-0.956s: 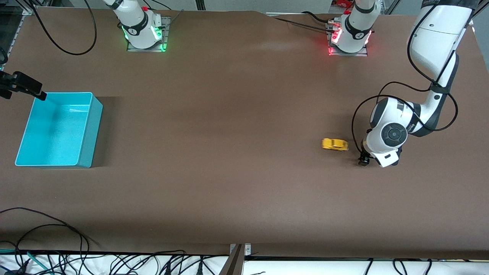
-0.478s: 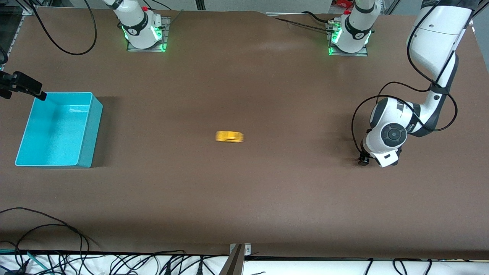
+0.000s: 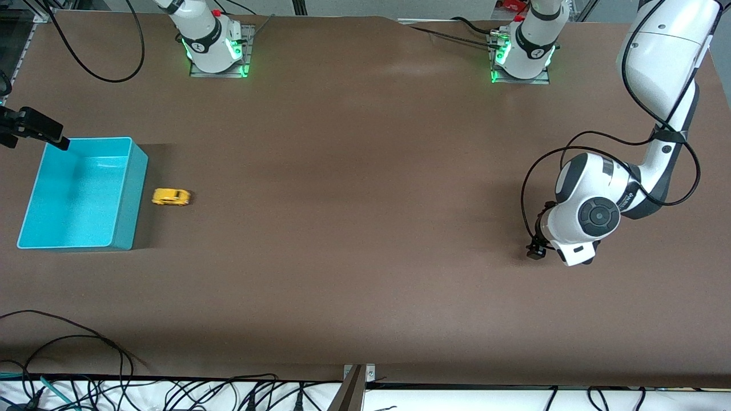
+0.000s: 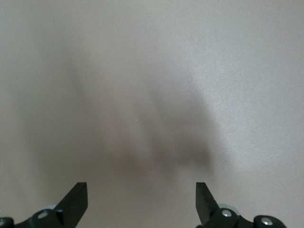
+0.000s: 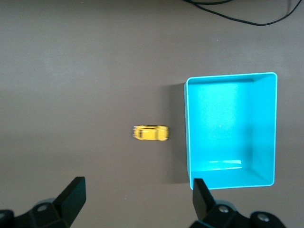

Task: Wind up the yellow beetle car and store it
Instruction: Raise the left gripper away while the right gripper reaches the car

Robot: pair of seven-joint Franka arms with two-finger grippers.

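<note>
Toy car on table just beside bin, not yet stored.

Yellow beetle car (image 3: 171, 197) resting on wheels on brown table (image 3: 365, 257), just beside turquoise bin (image 3: 123, 225), at right arm's end. Left gripper (image 4: 141, 202) low over bare table at left arm's end, fingers apart, empty. Right gripper (image 5: 137, 199) high above car and bin, fingers apart, empty. Judged light, hard, smooth, prone to rolling; best pinched across body sides.

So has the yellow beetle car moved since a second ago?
Yes. The yellow beetle car ran across the table from beside the left gripper toward the right arm's end, now beside the turquoise bin.
</note>
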